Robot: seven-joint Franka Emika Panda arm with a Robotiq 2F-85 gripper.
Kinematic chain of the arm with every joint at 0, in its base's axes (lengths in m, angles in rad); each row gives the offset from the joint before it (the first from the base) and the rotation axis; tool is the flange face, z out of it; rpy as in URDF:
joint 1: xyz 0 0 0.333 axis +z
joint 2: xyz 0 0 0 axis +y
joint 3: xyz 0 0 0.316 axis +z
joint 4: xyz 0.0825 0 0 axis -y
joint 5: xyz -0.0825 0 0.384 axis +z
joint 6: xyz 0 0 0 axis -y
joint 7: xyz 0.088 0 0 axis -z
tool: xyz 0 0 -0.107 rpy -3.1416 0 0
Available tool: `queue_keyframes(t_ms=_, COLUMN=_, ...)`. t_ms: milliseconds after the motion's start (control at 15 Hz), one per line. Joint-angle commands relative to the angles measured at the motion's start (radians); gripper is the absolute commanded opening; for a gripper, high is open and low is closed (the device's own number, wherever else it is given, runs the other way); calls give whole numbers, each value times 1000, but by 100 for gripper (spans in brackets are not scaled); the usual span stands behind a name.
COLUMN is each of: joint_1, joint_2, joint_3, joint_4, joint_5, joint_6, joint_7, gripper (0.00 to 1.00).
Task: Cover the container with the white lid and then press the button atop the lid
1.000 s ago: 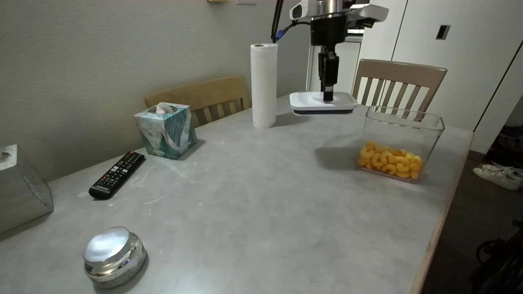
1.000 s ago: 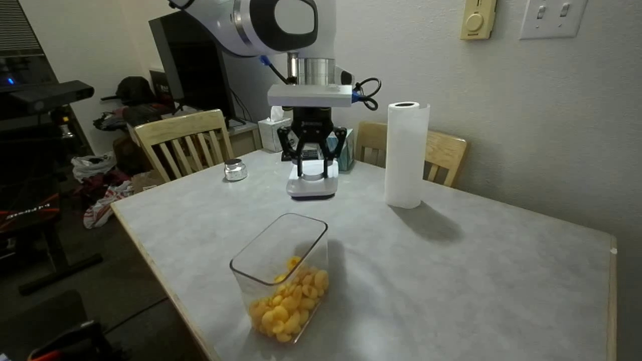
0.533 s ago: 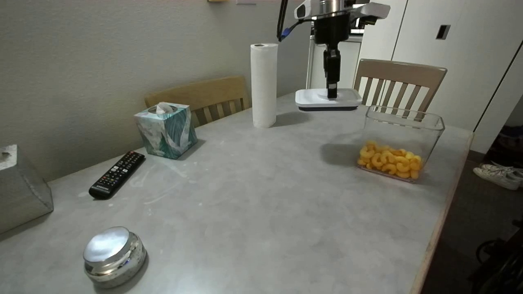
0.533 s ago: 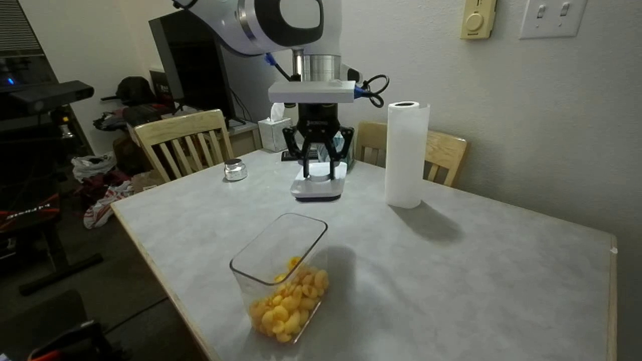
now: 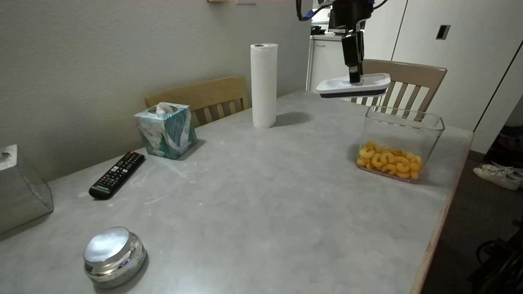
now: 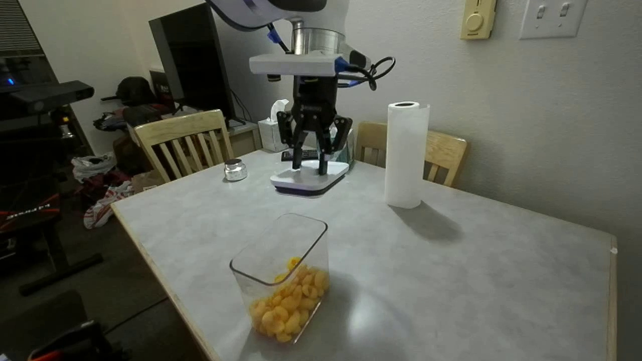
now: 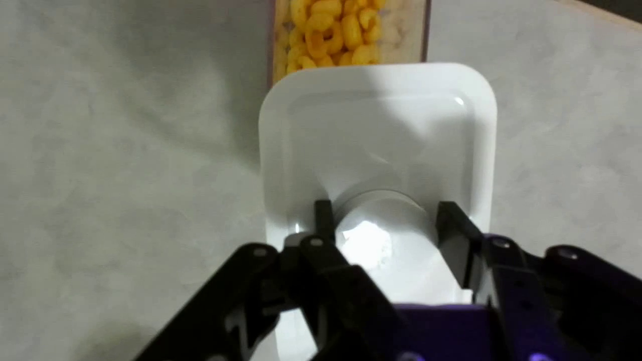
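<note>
Nearer to the clear container (image 5: pixel 399 135) than half a second ago, and a little higher, is now the white lid (image 5: pixel 344 87), which also hangs slightly tilted. Closest in an exterior view, the container stands upright on the table (image 6: pixel 451 281), its mouth uncovered. I judge it rigid and light, weighted mainly by the yellow snacks (image 6: pixel 286 305) inside, so an uneven push on the rim could make it slide. Behind it, between twelve and one o'clock, the lid is in the air, touching neither table nor container. It seems to be stiff, smooth, light plastic; the dark seal (image 5: pixel 353 94) around its underside probably asks for an even press. The good place to hold is the raised round button (image 7: pixel 388 240) at its middle, although the polished side may be slippery and the lid may tip. The pincer (image 7: pixel 385 213) grasps the lid exactly there: its fingers stand at nine and three o'clock of the button, spread about to its width; whether both pads touch fully, I cannot tell. Farther, toward two to three o'clock from the lid, stands the paper towel roll (image 6: pixel 407 160).
</note>
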Motion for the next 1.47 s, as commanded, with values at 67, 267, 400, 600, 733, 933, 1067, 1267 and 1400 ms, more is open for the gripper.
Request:
queue_keyframes(t_ms=67, joint_1=9, joint_2=-97, joint_3=-12, joint_4=-99, joint_5=38, joint_6=-41, joint_7=111, gripper=28)
queue_keyframes(t_ms=267, joint_1=24, joint_2=-146, joint_3=-13, joint_4=-188, joint_5=18, joint_6=6, joint_7=170, gripper=28)
queue_keyframes(t_ms=400, joint_1=29, joint_2=-170, joint_3=-13, joint_4=-248, joint_5=16, joint_6=44, joint_7=194, gripper=28)
queue_keyframes(t_ms=600, joint_1=42, joint_2=-186, joint_3=-22, joint_4=-289, joint_5=-35, joint_6=120, joint_7=238, gripper=28)
queue_keyframes(t_ms=733, joint_1=40, joint_2=-145, joint_3=-16, joint_4=-245, joint_5=-12, joint_6=85, joint_7=224, gripper=53)
queue_keyframes(t_ms=933, joint_1=40, joint_2=-148, joint_3=-18, joint_4=-251, joint_5=-15, joint_6=95, joint_7=227, gripper=53)
queue_keyframes(t_ms=1067, joint_1=40, joint_2=-109, joint_3=-19, joint_4=-195, joint_5=-26, joint_6=91, joint_7=213, gripper=28)
queue_keyframes(t_ms=1267, joint_1=45, joint_2=-68, joint_3=-16, joint_4=-131, joint_5=-32, joint_6=75, joint_7=205, gripper=28)
queue_keyframes(t_ms=1400, joint_1=48, joint_2=-51, joint_3=-17, joint_4=-106, joint_5=-31, joint_6=72, joint_7=212, gripper=28)
